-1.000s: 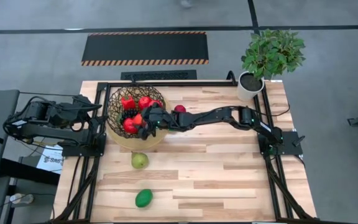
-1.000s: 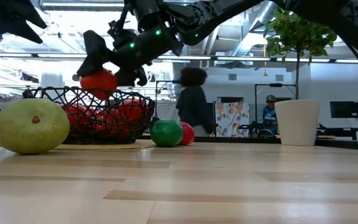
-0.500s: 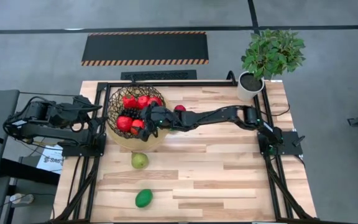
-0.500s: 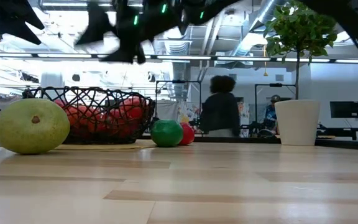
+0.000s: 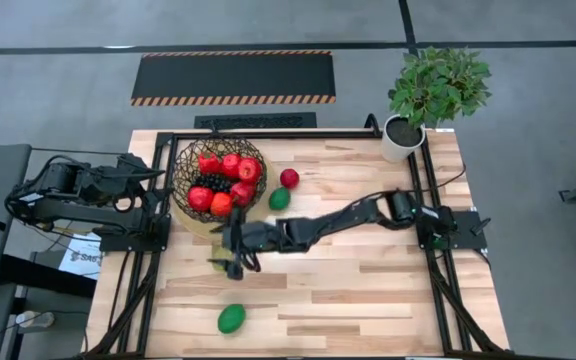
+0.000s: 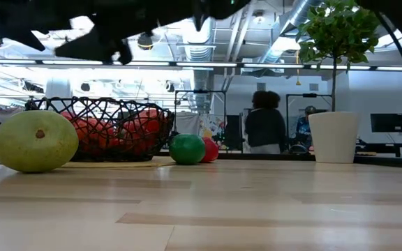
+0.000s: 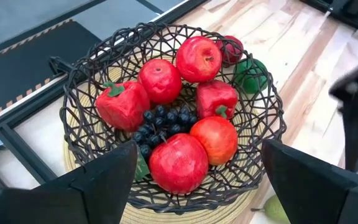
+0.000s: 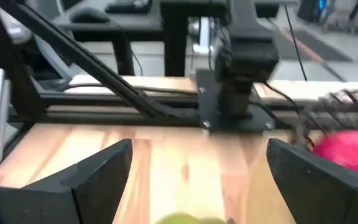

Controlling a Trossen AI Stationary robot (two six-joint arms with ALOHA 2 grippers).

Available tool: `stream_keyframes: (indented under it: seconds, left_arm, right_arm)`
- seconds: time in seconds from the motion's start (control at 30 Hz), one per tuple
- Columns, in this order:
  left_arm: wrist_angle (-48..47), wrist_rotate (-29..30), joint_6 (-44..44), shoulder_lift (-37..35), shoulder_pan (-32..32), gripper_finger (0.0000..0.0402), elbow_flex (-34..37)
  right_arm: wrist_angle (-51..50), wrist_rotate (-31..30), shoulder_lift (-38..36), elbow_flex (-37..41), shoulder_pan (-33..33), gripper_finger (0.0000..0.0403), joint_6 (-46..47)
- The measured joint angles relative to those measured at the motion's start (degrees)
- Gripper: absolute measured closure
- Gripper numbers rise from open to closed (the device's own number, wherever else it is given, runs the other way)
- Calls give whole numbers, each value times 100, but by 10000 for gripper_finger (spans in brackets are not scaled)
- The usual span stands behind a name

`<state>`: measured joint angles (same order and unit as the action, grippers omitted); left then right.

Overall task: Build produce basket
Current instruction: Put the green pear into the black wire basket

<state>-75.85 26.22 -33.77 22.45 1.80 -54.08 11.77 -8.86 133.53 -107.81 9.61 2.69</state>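
The dark woven basket (image 5: 190, 160) stands at the table's far left and holds red apples, red peppers and a dark grape bunch (image 7: 163, 119). A yellow-green pear (image 6: 35, 141) lies on the table just near of the basket. My right gripper (image 5: 233, 258) hovers above the pear, open and empty; the pear shows low between its fingers in the right wrist view (image 8: 185, 219). A green oval (image 5: 279, 198) and a red apple (image 5: 289, 177) lie right of the basket. Another green oval (image 5: 231, 318) lies near the front edge. My left gripper (image 7: 199, 149) waits open, left of the basket.
A white pot with a leafy plant (image 5: 404, 138) stands at the table's far right corner. Black frame rails (image 5: 268, 133) run along the far and side edges. Bare wood lies to the right of the pear. A person (image 6: 264, 129) stands in the room behind.
My right gripper has let go of a red fruit over the basket; the fruit now lies in the basket. The gripper has then risen and gone toward the table's near edge, and now hangs above the pear.
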Motion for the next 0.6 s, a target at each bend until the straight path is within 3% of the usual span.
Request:
stream_keyframes:
  seconds: [0.23,0.6]
  left_arm:
    - [-44,-29,-300,1,0,72,0]
    - [-188,-37,-532,1,0,72,2]
  right_arm:
    - [483,342,583,-13,54,14,51]
    - [469,325,956,-8,74,19,376]
